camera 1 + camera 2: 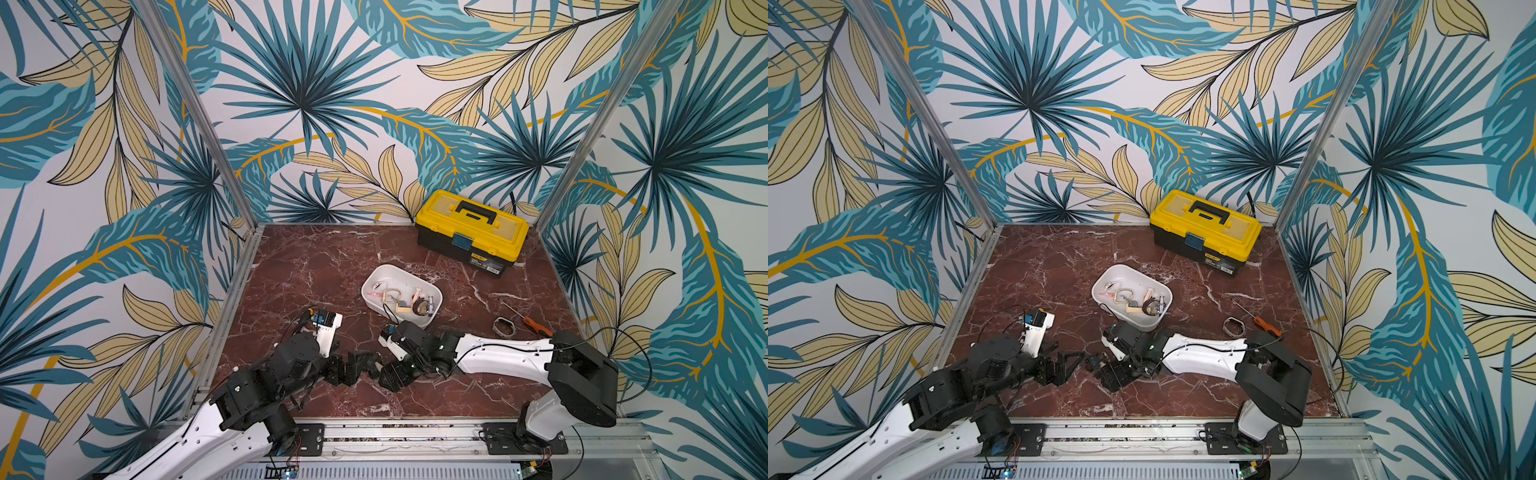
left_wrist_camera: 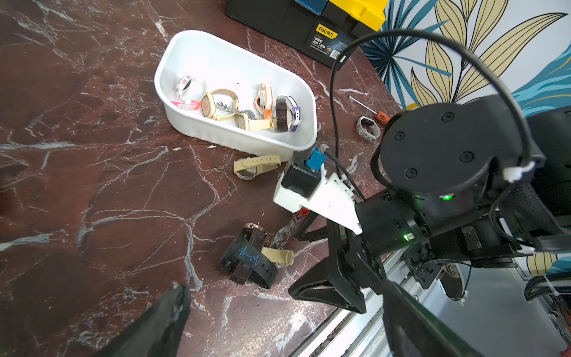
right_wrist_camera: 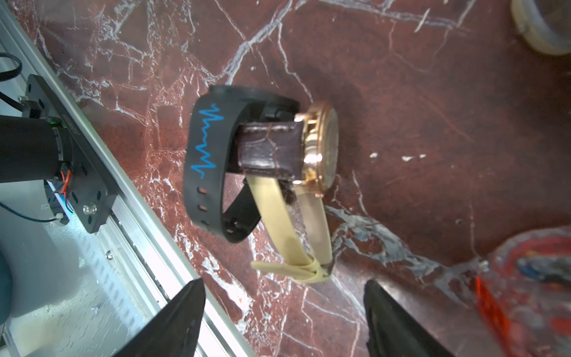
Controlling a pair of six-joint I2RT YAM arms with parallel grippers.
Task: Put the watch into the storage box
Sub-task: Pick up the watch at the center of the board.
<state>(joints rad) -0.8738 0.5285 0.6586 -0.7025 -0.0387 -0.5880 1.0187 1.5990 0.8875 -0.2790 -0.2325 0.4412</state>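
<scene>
Right fingers spread and empty, just short of a gold watch tangled with a black band on the surface; left fingers spread too; white box further off holds other watches

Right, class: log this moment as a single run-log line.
phase: reaching | right claw: open, near watch pile | left claw: open, empty | pile: on table, ungrasped | box: holds watches

Bright, even light; close right end effector blurred.
</scene>
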